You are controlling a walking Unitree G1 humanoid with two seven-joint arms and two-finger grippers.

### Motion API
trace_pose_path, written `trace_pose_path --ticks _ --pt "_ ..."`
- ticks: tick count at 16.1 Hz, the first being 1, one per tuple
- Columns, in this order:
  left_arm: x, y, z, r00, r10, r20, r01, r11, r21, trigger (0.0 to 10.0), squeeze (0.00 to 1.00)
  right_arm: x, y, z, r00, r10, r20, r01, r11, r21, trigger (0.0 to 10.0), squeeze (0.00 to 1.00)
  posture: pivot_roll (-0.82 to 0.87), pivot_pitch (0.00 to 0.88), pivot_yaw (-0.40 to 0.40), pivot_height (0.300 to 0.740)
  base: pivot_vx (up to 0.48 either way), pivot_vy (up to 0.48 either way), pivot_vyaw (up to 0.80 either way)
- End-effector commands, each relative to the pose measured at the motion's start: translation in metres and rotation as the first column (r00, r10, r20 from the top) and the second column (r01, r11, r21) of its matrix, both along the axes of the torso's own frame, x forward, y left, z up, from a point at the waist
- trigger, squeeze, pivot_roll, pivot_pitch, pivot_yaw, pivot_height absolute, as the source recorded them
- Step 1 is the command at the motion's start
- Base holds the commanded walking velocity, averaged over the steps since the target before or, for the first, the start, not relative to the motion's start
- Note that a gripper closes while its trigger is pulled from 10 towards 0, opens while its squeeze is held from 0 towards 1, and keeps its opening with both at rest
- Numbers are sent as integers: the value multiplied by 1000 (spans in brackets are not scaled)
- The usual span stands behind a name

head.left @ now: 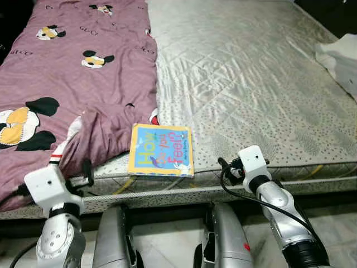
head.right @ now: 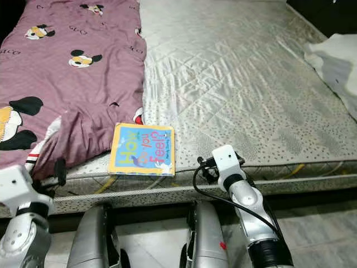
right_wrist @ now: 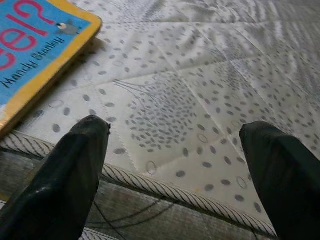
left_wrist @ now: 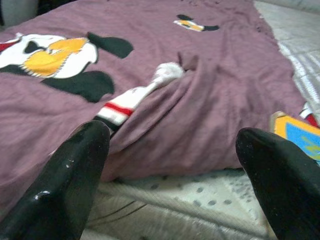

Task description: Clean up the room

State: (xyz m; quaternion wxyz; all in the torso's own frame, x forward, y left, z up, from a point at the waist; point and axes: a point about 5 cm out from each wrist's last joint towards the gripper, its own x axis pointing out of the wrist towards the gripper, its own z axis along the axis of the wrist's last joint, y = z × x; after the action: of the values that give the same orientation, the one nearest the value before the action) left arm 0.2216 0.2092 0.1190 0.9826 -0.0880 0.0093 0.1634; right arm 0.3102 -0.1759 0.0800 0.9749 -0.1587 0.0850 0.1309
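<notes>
Up close, flat glossy book (head.left: 161, 150) on quilted dotted mattress (head.left: 251, 84), soft purple blanket (head.left: 78, 72), left claw (left_wrist: 170, 165) and right claw (right_wrist: 172, 160) fingers apart.

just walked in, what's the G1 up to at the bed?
The robot stands at the edge of a grey quilted mattress. Nothing is held. Both grippers hover open at the near edge: the left gripper faces the purple cartoon-mouse blanket, and the right gripper faces bare mattress just right of a blue-and-yellow children's board book. The book lies flat near the edge, beside the blanket. A white cloth sits at the far right.
</notes>
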Motion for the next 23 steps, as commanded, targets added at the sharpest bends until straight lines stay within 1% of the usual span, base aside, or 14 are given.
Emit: trace_pose_path --ticks 1,5,6,9,10,11,12,13,15,17,19,20,22,23 --pt "0 -1 -5 1000 -1 -23 1 1000 -7 10000 0 -2 -6 -1 1000 -12 -2 12 1000 -8 10000 0 -12 157 -50 511 0 0 0" --pt "7 2 -4 1000 5 -15 -5 1000 -9 10000 0 -4 -6 -3 1000 -3 0 3 1000 -23 10000 0 -20 160 -50 511 0 0 0" --pt "9 8 -10 998 30 -48 -31 999 -10 10000 0 -6 -9 -3 1000 -9 -2 9 999 -39 10000 0 -29 170 -56 511 0 0 0" --pt "24 8 -24 992 -24 -125 14 997 -79 10000 0 -8 -16 -2 999 -32 3 32 998 -61 10000 0 -49 184 -66 511 0 0 0" --pt "29 8 -25 992 -41 -120 31 996 -89 10000 0 -10 -18 0 999 -38 7 39 997 -64 10000 0 -60 188 -67 511 0 0 0" --pt "44 6 -27 991 -67 -118 55 993 -106 10000 0 -15 -20 5 999 -45 18 46 998 -50 10000 0 -71 191 -68 511 0 0 0" --pt "52 4 -27 990 -75 -117 61 991 -119 10000 0 -20 -20 8 999 -42 23 43 998 -35 10000 0 -78 191 -67 511 0 0 0" --pt "55 3 -27 990 -78 -116 63 990 -123 10000 0 -21 -20 9 999 -39 25 40 999 -30 10000 0 -78 191 -67 511 0 0 0" --pt "77 -12 -23 986 -146 -83 127 973 -193 10000 0 -47 -10 20 999 21 37 -22 999 36 10000 0 -115 186 -63 511 0 0 0" --pt "83 -20 -24 979 -184 -84 165 966 -200 10000 0 -57 -7 24 999 44 28 -46 997 64 10000 0 -123 183 -61 511 0 0 0" --pt "92 -32 -25 964 -253 -81 229 946 -229 10000 0 -63 -2 28 996 88 15 -89 993 81 10000 0 -132 174 -54 511 0 0 0" --pt "95 -38 -28 952 -291 -91 260 930 -259 10000 0 -61 -2 29 996 92 17 -93 993 79 10000 0 -133 168 -52 511 0 0 0" --pt "98 -42 -32 936 -332 -114 293 918 -269 10000 0 -59 -2 32 997 81 18 -82 993 81 10000 0 -133 163 -48 511 0 0 0" --pt "100 -45 -36 919 -363 -153 315 910 -270 10000 0 -56 -1 35 997 77 19 -78 993 84 10000 0 -134 159 -43 511 0 0 0"
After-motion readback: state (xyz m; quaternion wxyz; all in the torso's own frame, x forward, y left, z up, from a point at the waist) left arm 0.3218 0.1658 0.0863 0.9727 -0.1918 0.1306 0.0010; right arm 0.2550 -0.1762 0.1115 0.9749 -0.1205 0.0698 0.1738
